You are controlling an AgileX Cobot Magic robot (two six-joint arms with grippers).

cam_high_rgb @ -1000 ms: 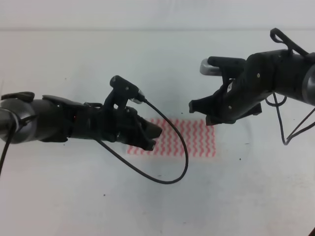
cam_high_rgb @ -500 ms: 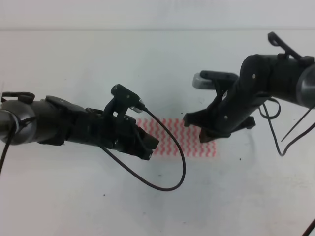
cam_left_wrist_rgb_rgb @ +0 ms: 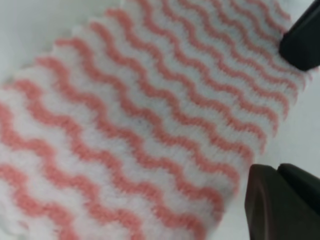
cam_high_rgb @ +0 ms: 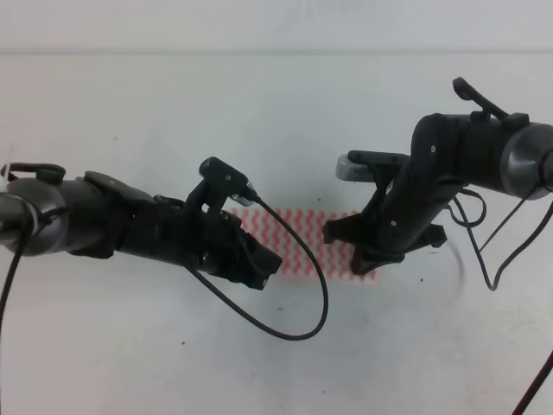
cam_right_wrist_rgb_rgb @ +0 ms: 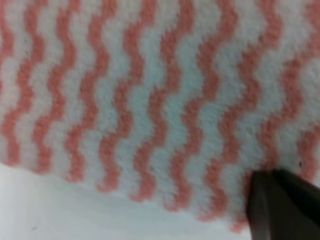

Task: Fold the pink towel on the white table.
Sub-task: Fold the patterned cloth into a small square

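Both black grippers lower and closer in than a second ago, now right at the two ends of the thin flat pink-and-white wavy-striped towel [cam_high_rgb: 307, 245], flat and unfolded near the middle of the broad matte white table [cam_high_rgb: 173, 95]. Left gripper [cam_high_rgb: 259, 262], earlier hovering over the towel's left end, now down at that end's near corner; from the left wrist camera, one dark fingertip [cam_left_wrist_rgb_rgb: 280, 205] just off the towel's edge and another [cam_left_wrist_rgb_rgb: 302, 42] at the far corner, so fingers apart, nothing pinched yet. Right gripper [cam_high_rgb: 354, 251], earlier high and clear behind the right end, now dropped onto that end and covering it from above; from the right wrist camera, a single dark fingertip [cam_right_wrist_rgb_rgb: 282, 205] at the striped cloth's border, the other out of frame, so apart or together cannot be told. Towel itself in the same place and same shape as before. Likely meaning: approach all but finished, grasp of the two ends apparently next, no fold begun. Probable risk: thin cloth flat against the tabletop, easy to miss or merely drag instead of lift.
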